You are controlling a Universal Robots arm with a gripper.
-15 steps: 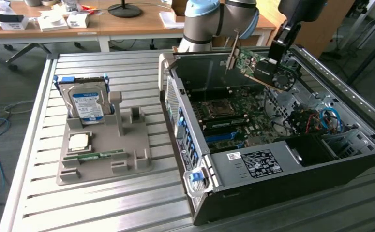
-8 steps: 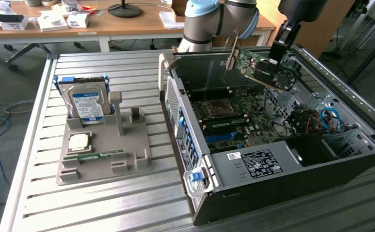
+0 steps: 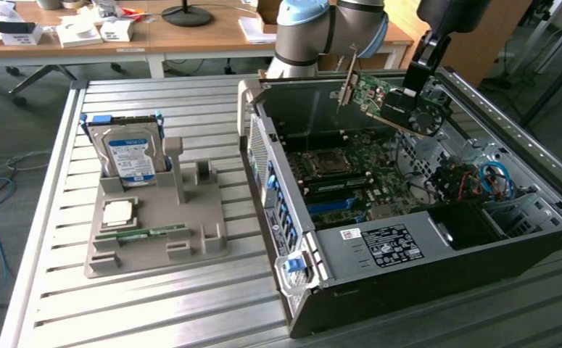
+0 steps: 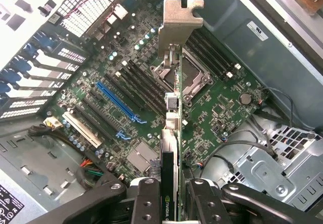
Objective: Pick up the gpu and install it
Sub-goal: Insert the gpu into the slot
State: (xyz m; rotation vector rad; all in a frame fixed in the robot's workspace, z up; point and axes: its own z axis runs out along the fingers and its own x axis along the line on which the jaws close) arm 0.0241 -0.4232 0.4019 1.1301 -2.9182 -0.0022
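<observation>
Exterior view, read from its left to its right. A slatted metal surface (image 3: 164,312) carries a grey moulded holder (image 3: 155,250). A silver, blue-labelled hard drive (image 3: 130,156) stands upright at the holder's far end. A square processor chip (image 3: 118,212) and a narrow green memory stick (image 3: 145,233) lie flat nearer the camera. Just beside the holder lies an open computer case (image 3: 397,246), its motherboard (image 3: 358,181) exposed and blue cables (image 3: 494,177) coiled toward the exterior view's right. Above the far part of the case, the gpu (image 3: 373,93) hangs tilted in the air, clear of the motherboard. Its silver end bracket (image 3: 346,80) points to the exterior view's left. The jaws, on the light-blue and grey arm (image 3: 320,32), are closed on the card's middle.

Wrist view. The gpu (image 4: 174,133) is seen edge-on, clamped between two black fingers (image 4: 149,204), with its bracket (image 4: 179,22) at the far end from the camera. Beneath it lies the motherboard (image 4: 222,108). A blue expansion slot (image 4: 116,102) is on one side of the card and the processor socket (image 4: 189,72) lies partly behind it. The card is not seated in any slot.
</observation>
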